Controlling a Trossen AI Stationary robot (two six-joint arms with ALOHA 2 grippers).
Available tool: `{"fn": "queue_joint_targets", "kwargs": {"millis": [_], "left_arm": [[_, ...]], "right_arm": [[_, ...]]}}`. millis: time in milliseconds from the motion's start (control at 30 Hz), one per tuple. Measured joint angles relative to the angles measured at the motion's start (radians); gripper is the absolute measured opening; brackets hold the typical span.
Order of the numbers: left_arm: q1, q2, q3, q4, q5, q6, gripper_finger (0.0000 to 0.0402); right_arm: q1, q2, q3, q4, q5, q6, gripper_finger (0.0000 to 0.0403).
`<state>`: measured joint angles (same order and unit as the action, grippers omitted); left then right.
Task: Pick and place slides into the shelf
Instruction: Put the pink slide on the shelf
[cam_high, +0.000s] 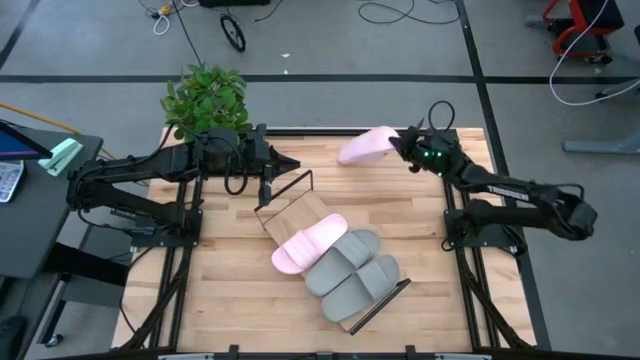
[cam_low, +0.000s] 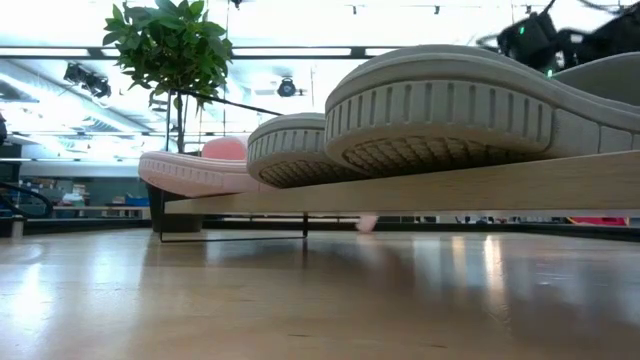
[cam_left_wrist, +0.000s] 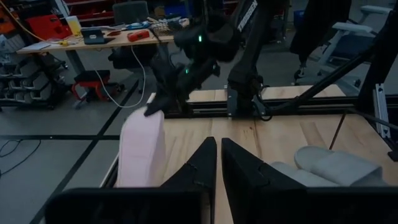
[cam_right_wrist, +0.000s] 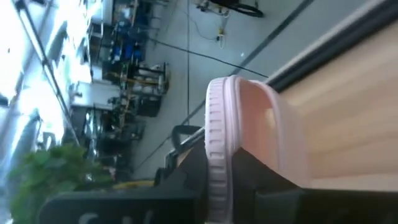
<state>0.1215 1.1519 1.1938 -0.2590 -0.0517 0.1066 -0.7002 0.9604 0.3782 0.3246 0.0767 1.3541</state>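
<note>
My right gripper (cam_high: 402, 146) is shut on a light pink slide (cam_high: 365, 147) over the table's far edge, right of centre. The shelf (cam_high: 290, 212) lies slantwise mid-table, with black frame ends. On it rest sole-down another pink slide (cam_high: 310, 243) and two grey slides (cam_high: 343, 258) (cam_high: 362, 286); the low view shows their soles (cam_low: 440, 110) on the board (cam_low: 420, 188). My left gripper (cam_high: 266, 192) hangs shut by the shelf's far-left end, touching nothing; its fingers (cam_left_wrist: 202, 168) point toward the right arm. My right gripper pinches the pink slide's sole (cam_right_wrist: 217, 140) between its two fingers, one on the ribbed underside and one on the footbed side, by the strap (cam_right_wrist: 280, 124). In the left wrist view the slide (cam_left_wrist: 142, 149) hangs below the fingers, held near its upper end (cam_left_wrist: 155, 113).
A potted plant (cam_high: 205, 100) stands at the table's far-left corner, close behind the left arm. Bare wood (cam_high: 235, 290) lies left of the shelf and near the right arm's base (cam_high: 480, 225). Cables and workshop furniture sit on the floor beyond the far edge.
</note>
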Motion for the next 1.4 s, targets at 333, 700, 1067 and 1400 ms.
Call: {"fn": "queue_joint_targets", "kwargs": {"millis": [333, 700, 1067, 1400], "left_arm": [[0.001, 0.000, 0.000, 0.000, 0.000, 0.009, 0.0031], [0.060, 0.000, 0.000, -0.022, 0.000, 0.009, 0.0027], [0.090, 0.000, 0.000, -0.143, 0.000, 0.010, 0.0043], [0.087, 0.000, 0.000, -0.184, 0.120, 0.097, 0.0056]], "right_arm": [[0.033, -0.100, 0.455, -0.760, -0.034, -0.383, 0.0038], [0.118, 0.001, 0.956, -1.143, -0.031, -0.486, 0.0038], [0.303, 0.246, 1.213, -1.375, -0.012, -0.550, 0.0038], [0.427, 0.442, 1.340, -1.388, -0.053, -0.629, 0.0038]]}}
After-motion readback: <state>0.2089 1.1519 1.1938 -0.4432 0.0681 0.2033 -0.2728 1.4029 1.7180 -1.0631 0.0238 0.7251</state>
